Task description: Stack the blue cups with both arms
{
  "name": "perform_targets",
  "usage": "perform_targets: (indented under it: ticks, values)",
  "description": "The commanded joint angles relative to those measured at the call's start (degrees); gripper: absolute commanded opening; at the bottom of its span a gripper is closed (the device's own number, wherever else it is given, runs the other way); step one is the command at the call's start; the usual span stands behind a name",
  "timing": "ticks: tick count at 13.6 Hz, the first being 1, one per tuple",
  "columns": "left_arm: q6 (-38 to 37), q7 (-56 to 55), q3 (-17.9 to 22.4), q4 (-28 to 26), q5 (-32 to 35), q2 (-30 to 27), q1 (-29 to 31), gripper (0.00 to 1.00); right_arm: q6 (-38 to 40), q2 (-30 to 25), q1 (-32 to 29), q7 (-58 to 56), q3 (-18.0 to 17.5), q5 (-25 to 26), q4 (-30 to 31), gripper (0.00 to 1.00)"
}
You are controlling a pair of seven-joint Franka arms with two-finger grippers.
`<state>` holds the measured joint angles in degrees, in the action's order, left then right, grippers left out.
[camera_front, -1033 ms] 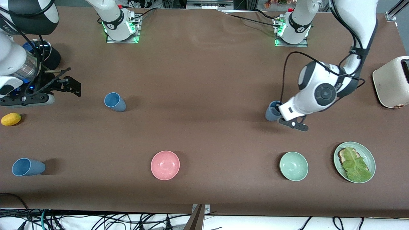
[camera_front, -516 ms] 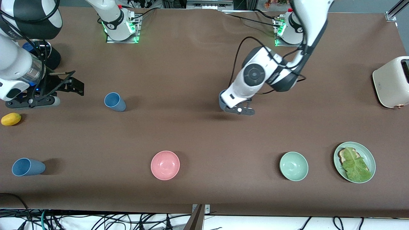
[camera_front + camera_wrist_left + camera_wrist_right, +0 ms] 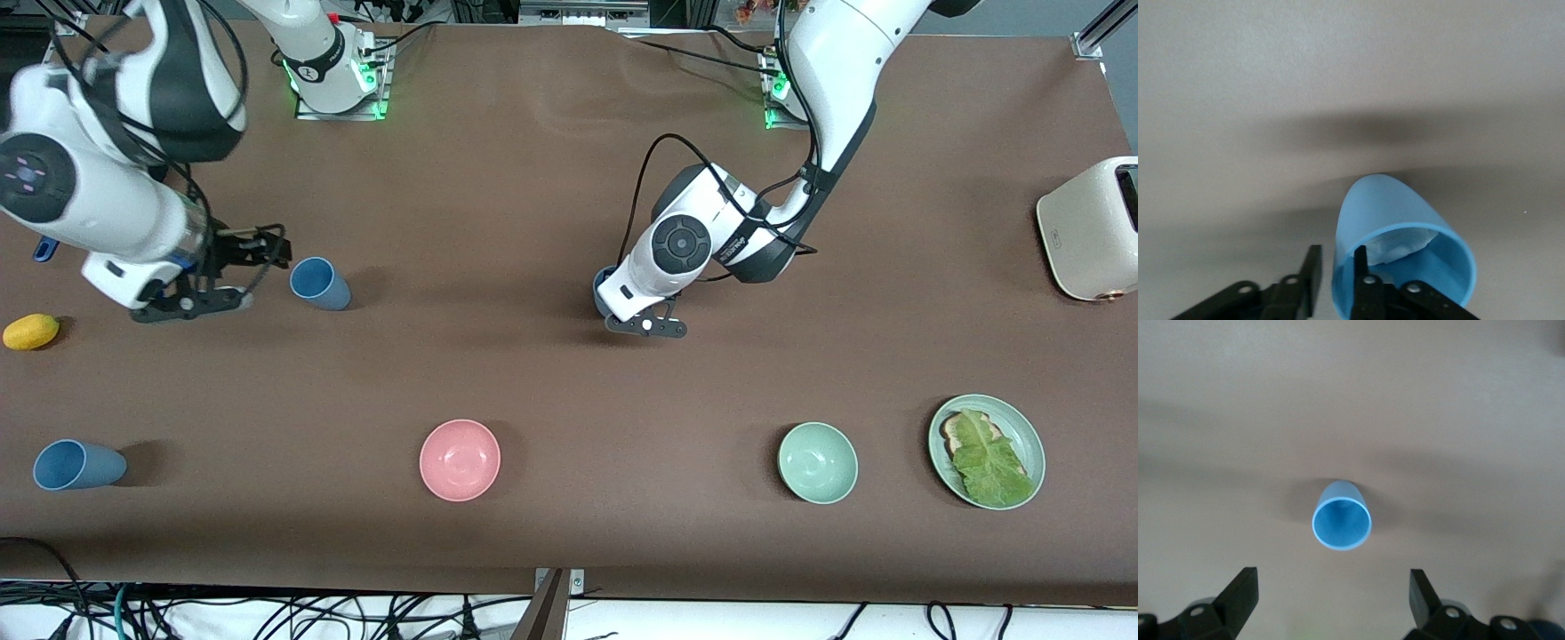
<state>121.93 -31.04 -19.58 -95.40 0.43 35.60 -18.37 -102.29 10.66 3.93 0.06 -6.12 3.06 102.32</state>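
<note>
At the right arm's end of the tabletop point(image 3: 533, 178), a yellow lemon point(image 3: 31, 331) lies near the edge, and a blue cup point(image 3: 78, 465) rests nearer the front camera than it. The right gripper point(image 3: 233, 276) hangs just beside a second upright blue cup point(image 3: 319, 284), on the side toward the right arm's end; in the right wrist view its fingers point(image 3: 1238, 592) are spread wide, with that cup's point(image 3: 1342, 515) open mouth centred ahead of the gap. This is the relation the coming move seems to turn on: the cup stands upright, straight ahead of the open gripper, toward the table's middle, and the right arm is much the closer.

Nearer the front camera sits a pink bowl point(image 3: 460, 460). Over the middle of the tabletop, the left gripper point(image 3: 642, 322) is letting go of the paler blue cup point(image 3: 605, 289); the left wrist view shows its fingers point(image 3: 1365, 283) parted around the rim of that cup point(image 3: 1395, 220), one inside and one outside, with a white scrap in the cup. It is well apart from the cup the right gripper faces.

Toward the left arm's end are a green bowl point(image 3: 817, 462), a plate point(image 3: 1022, 422) with lettuce on toast, and a cream toaster point(image 3: 1089, 231).
</note>
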Motion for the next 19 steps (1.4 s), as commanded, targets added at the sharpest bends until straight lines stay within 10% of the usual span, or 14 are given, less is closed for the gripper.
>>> perform_targets:
  ticks: [1, 5, 14, 19]
  values:
    - [-2.5, -0.3, 0.3, 1.4, 0.2, -2.5, -0.5, 1.00, -8.8, -2.0, -0.3, -0.8, -0.5, 0.2, 8.8, 1.00]
    - [-8.2, 2.3, 0.4, 4.0, 0.2, -8.4, 3.8, 1.00, -21.9, -2.0, -0.4, -2.6, 1.7, 0.3, 20.6, 1.00]
    - [-29.6, 28.9, 0.4, 8.5, 1.5, -23.5, 25.7, 1.00, -28.4, -1.7, -0.5, -10.4, 7.5, 0.2, 26.9, 1.00]
    - [-28.9, 32.6, 12.3, 2.3, 1.6, -33.0, 16.9, 1.00, -31.7, -0.1, -0.5, -10.0, 7.5, 0.1, 28.6, 0.93]
